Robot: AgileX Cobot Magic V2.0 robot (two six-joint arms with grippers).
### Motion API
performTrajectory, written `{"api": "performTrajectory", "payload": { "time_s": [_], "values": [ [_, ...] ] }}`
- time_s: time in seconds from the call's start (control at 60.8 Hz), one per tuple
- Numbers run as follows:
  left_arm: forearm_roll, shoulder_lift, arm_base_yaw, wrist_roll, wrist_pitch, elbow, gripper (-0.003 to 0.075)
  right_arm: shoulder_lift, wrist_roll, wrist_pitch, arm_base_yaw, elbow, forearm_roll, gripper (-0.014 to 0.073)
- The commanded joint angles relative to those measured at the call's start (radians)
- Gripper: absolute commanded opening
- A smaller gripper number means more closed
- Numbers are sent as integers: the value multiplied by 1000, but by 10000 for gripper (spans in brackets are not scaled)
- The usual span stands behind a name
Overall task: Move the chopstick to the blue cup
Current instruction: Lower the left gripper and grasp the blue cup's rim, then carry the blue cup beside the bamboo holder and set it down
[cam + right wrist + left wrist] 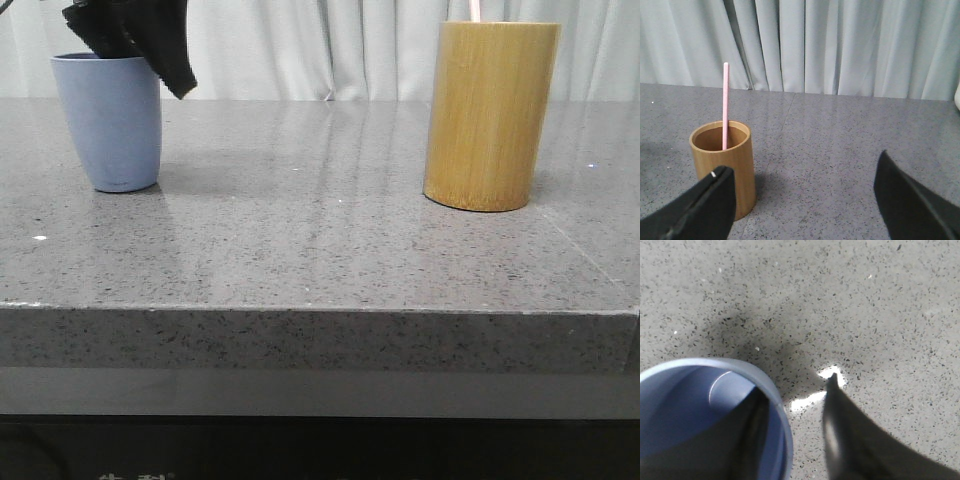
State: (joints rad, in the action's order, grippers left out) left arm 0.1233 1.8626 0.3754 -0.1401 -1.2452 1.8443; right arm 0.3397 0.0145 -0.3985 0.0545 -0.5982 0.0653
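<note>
The blue cup point(108, 125) stands at the table's far left. My left gripper point(150, 65) hangs over its rim, open. In the left wrist view one dark finger reaches inside the blue cup point(685, 405) and the other finger point(840, 430) is outside its wall. Nothing is held between them, and the left gripper point(795, 385) straddles the rim. One pink chopstick point(725, 105) stands upright in the tan bamboo holder point(722, 170). Only a short piece of the chopstick shows in the front view. My right gripper point(803, 162) is open and empty, back from the holder.
The bamboo holder point(490, 115) stands at the table's right, far from the cup. Grey speckled tabletop point(320, 230) lies between them, with its front edge near the camera. Pale curtains point(840, 45) hang behind the table.
</note>
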Motion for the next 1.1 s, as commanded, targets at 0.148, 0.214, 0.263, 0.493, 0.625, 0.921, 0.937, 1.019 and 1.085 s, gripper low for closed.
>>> {"api": "performTrajectory", "payload": {
  "time_s": [0.148,0.214,0.263,0.493,0.625,0.921,0.937,1.019,1.085],
  "values": [
    [-14,-50,8,1,-19,31,36,15,7,74,-7,-34,4,583],
    [-21,-50,8,1,-19,31,14,15,7,74,-7,-34,4,583],
    [-26,-50,8,1,-19,31,0,15,7,74,-7,-34,4,583],
    [-28,-56,8,1,-21,33,-19,15,7,74,-7,-34,4,583],
    [-20,-70,23,1,-21,74,-19,15,7,74,-7,-34,4,583],
    [17,-85,169,1,-19,167,-19,15,7,74,-7,-34,4,533],
    [17,-85,181,1,-17,168,-19,15,7,74,-7,-34,4,533],
    [17,-85,223,1,-15,168,-19,15,7,74,-7,-34,4,533],
    [25,-78,254,1,-4,168,-19,15,7,74,-7,-34,4,533]
  ]
}}
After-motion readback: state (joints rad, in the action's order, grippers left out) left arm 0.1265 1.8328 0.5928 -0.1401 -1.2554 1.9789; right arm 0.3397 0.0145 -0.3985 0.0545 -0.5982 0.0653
